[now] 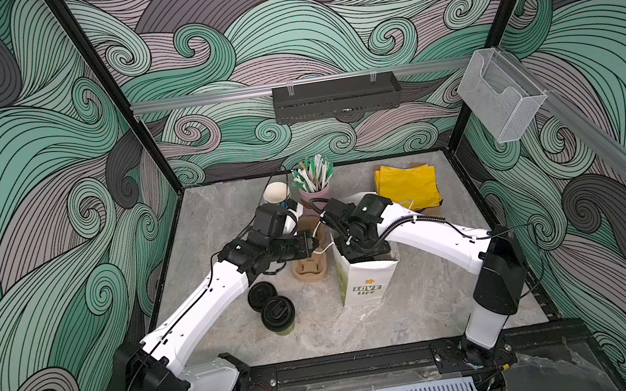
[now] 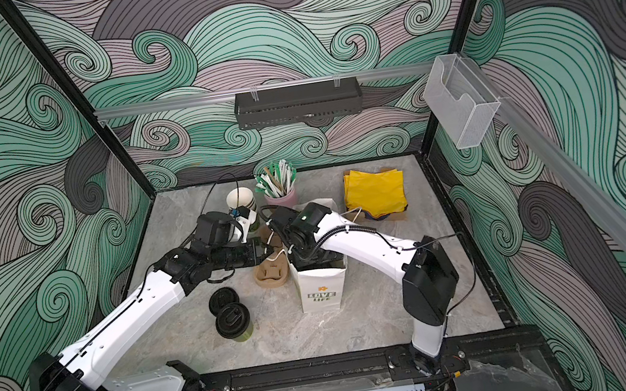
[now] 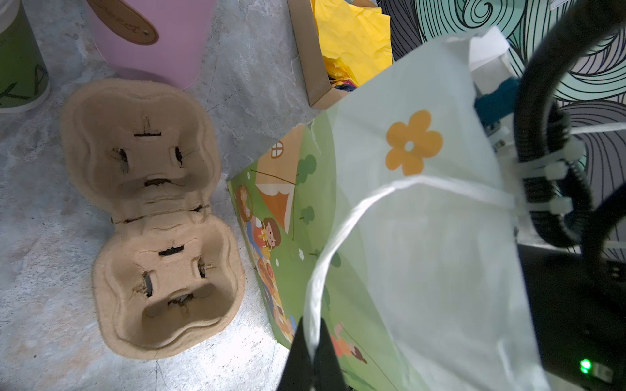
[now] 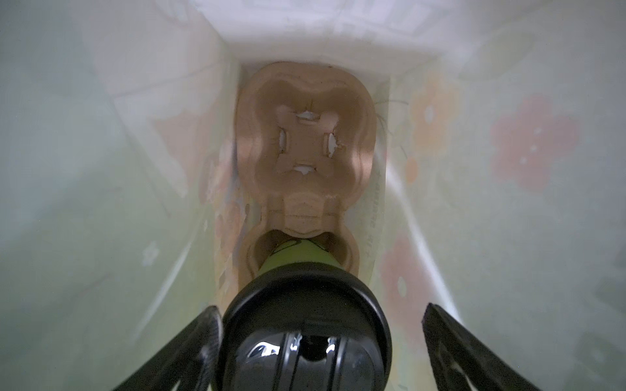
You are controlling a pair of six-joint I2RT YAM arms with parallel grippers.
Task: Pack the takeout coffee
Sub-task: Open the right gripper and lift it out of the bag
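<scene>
Between the released jaws of the right gripper [image 4: 320,309], a lidded cup [image 4: 298,259] sits in the bagged carrier [image 4: 305,142].
Lift straight out, clear of the lid [image 4: 305,325]; left gripper [image 3: 313,355], clenched on the handle [image 3: 321,270], steadies the bag [image 3: 423,254]; second cup [image 1: 278,315] stands on the desk [image 1: 405,317] to its left.

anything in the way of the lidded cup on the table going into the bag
Yes: the right gripper sits in the paper bag's mouth, jaws open around another lidded cup seated in the pulp carrier; its other slot is empty.
</scene>
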